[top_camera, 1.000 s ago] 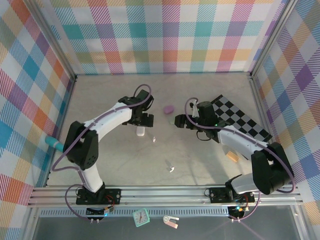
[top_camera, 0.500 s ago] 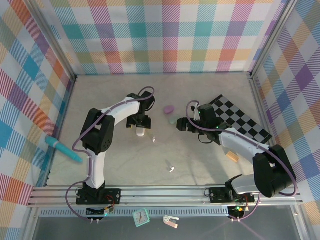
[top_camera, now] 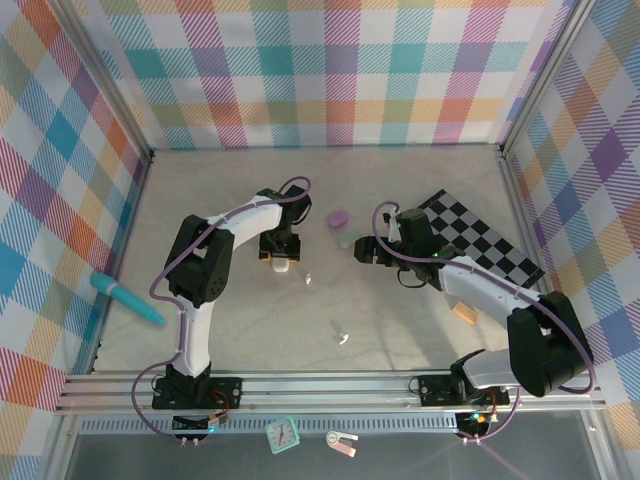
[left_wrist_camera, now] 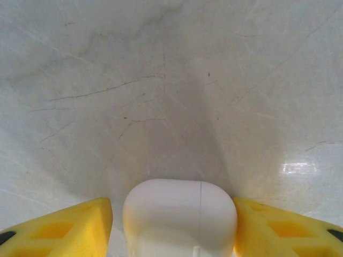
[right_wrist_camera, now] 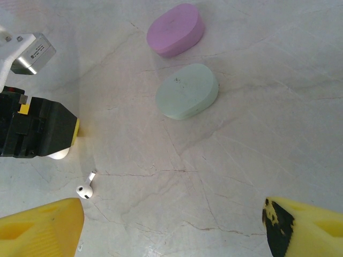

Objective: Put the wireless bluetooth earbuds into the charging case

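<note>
A white charging case lies on the table between my left gripper's yellow fingers. The right finger sits against it and a narrow gap shows at the left finger. From above, the left gripper hangs over this case. One white stemmed earbud lies loose just right of it. A second earbud lies nearer the front. My right gripper stands wide open above bare table, near the mint case and the purple case.
A black-and-white checkered mat lies at the right under the right arm. A small wooden block sits near its front end. A teal pen lies by the left wall. Plaid walls close in three sides.
The left gripper has come down over the white case and its fingers have narrowed round it. The left arm's elbow swung right, uncovering the teal pen. The right gripper barely moved.
</note>
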Robot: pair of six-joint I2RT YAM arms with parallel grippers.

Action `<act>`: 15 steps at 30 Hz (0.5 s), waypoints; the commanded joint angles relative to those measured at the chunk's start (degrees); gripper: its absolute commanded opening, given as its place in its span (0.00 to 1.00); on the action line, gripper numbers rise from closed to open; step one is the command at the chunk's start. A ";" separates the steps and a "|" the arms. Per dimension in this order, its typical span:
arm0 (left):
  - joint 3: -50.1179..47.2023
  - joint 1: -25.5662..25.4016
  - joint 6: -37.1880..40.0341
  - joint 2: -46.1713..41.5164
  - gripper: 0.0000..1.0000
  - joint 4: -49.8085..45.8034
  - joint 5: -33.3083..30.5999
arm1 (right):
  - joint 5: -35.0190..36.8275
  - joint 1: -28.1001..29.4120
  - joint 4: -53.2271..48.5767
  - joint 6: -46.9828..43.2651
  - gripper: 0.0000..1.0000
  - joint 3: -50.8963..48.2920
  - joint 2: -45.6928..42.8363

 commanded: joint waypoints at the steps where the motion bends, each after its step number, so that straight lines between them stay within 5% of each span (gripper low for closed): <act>1: -0.27 0.36 -1.04 1.59 0.58 -0.10 0.09 | 0.51 0.18 -0.71 0.20 0.86 -0.24 -1.59; 15: -4.01 0.35 -3.78 -5.30 0.38 3.84 0.65 | -1.06 0.41 -1.49 1.67 0.86 -0.76 -6.15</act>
